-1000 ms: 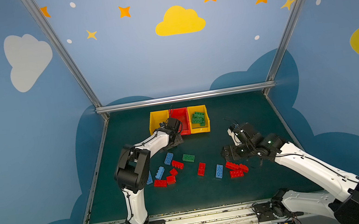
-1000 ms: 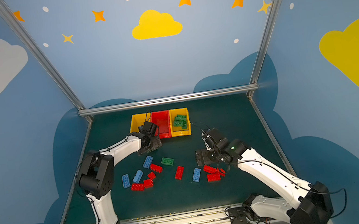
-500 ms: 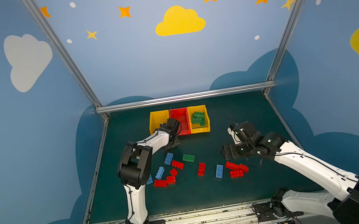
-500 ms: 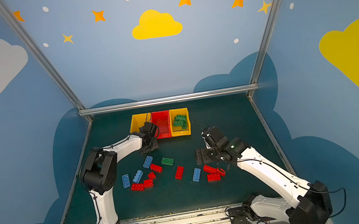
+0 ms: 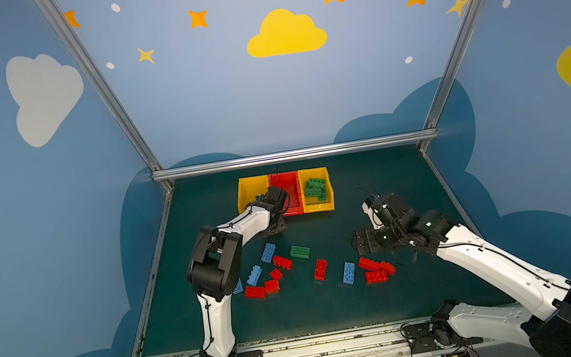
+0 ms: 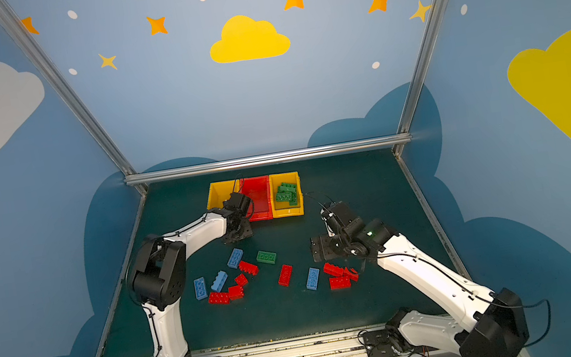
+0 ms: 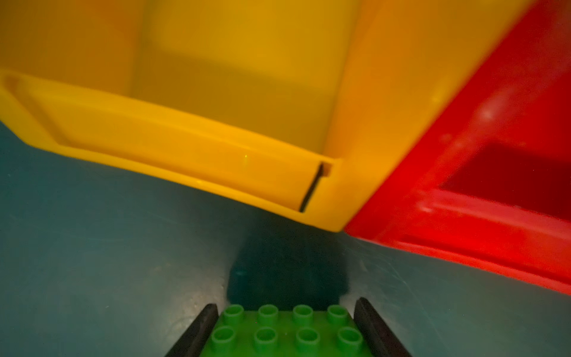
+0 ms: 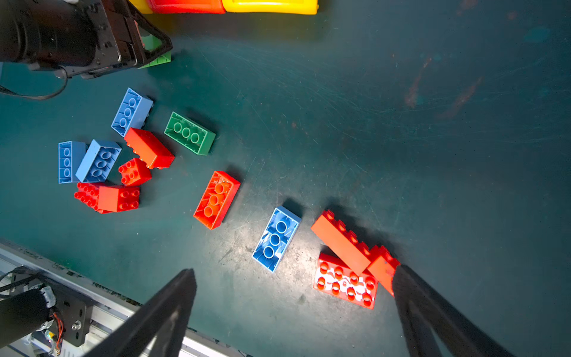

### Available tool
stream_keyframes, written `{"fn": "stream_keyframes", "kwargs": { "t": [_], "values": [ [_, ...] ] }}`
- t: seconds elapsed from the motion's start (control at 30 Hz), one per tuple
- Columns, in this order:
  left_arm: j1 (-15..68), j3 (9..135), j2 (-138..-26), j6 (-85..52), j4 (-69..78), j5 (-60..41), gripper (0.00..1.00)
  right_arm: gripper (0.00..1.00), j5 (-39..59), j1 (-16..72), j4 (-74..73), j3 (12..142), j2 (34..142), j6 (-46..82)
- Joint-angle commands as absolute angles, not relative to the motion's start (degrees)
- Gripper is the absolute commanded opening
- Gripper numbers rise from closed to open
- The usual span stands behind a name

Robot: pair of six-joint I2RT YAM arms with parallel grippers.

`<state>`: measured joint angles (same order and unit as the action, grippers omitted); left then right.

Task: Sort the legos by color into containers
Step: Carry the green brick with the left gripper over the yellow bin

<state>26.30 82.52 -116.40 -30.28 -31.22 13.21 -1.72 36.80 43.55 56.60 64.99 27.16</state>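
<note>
Your left claw point(image 7: 285, 304) is half closed, its two fingers pressed against the sides of a green brick point(image 7: 285, 333) that sits studs-up between them. Just ahead of its tips is the front corner where the left yellow bin point(image 7: 185, 148) meets the red bin point(image 7: 463, 222). You cannot tell whether the brick rests on the dark mat point(image 7: 92, 247).

Your right claw point(image 8: 293, 270) hangs wide open over the mat, gripping nothing. A blue brick point(image 8: 276, 239) lies underside-up just ahead, between its fingers. A small red brick point(image 8: 383, 269) lies partly hidden behind one fingertip, beside a long red brick point(image 8: 340, 241) that lies across another red brick point(image 8: 344, 282).

The right yellow bin point(image 5: 319, 206), past the red bin from your left claw, holds green bricks point(image 5: 314, 188).
</note>
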Motion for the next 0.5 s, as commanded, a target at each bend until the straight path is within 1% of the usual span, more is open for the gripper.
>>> {"fn": "stream_keyframes", "kwargs": {
  "t": [0.0, 0.23, 0.37, 0.47],
  "values": [
    [28.6, 87.2, -114.9, -28.0, -34.7, 15.7, 0.37, 0.97, -2.4, 36.5, 44.3, 58.0, 63.6, 27.5],
    [32.8, 104.1, -120.0, -24.3, -40.3, 17.8, 0.39, 0.97, -3.3, 36.0, 45.7, 57.1, 59.7, 27.2],
    [34.0, 116.5, -126.1, -21.8, -43.0, 18.1, 0.39, 0.97, -3.8, 35.5, 46.8, 56.4, 56.6, 27.1],
    [34.6, 124.0, -131.1, -19.6, -42.3, 18.2, 0.39, 0.97, -4.1, 34.9, 47.7, 56.0, 54.9, 26.9]
  ]
}}
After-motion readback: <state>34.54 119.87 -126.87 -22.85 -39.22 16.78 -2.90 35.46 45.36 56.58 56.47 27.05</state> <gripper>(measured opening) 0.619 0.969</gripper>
